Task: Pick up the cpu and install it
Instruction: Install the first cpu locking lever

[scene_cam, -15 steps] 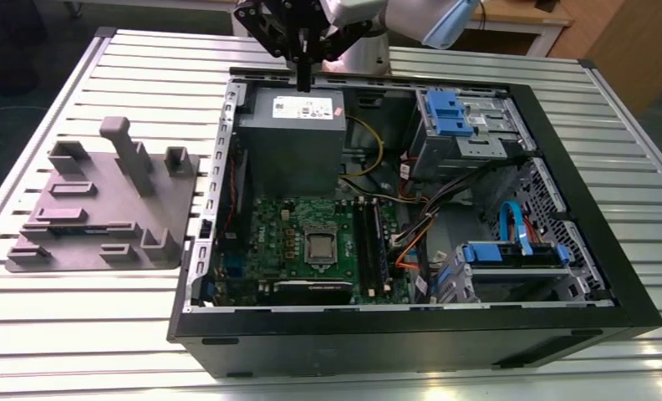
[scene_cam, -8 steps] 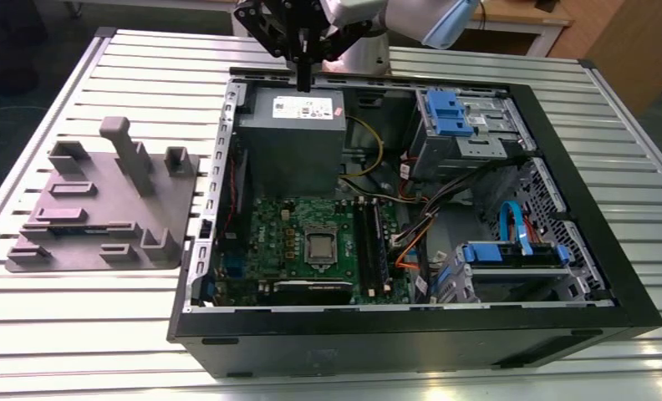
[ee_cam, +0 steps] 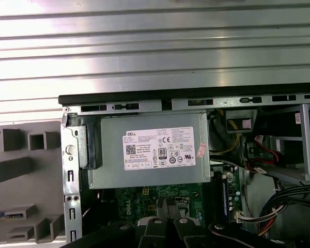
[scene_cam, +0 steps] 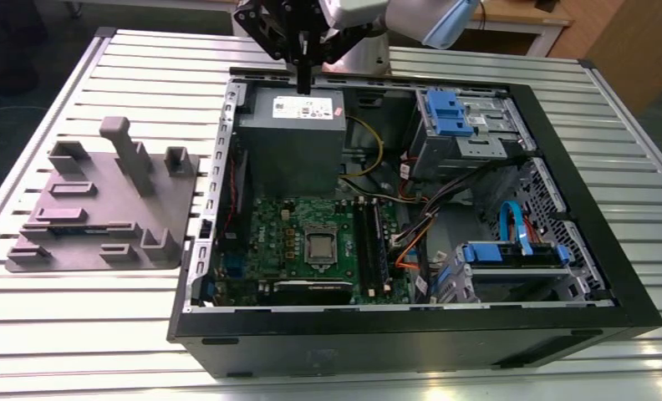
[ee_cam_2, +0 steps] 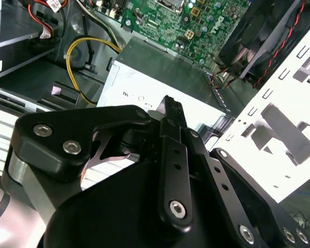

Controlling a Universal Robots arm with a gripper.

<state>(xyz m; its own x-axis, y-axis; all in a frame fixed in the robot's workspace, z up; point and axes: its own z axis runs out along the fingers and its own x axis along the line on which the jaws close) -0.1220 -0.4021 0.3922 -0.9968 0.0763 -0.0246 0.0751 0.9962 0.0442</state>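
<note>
The thin black fingers (scene_cam: 304, 82) of the black gripper (scene_cam: 304, 88) are pressed tight together, holding nothing. They hang over the grey metal power box (scene_cam: 291, 125) in the open black computer case (scene_cam: 598, 251). The small silvery square cpu (scene_cam: 321, 247) sits on the green board (scene_cam: 270, 238), well apart from them.

Socket (scene_cam: 321, 247) holds the cpu; gripper (scene_cam: 304, 83) base cropped.
</note>
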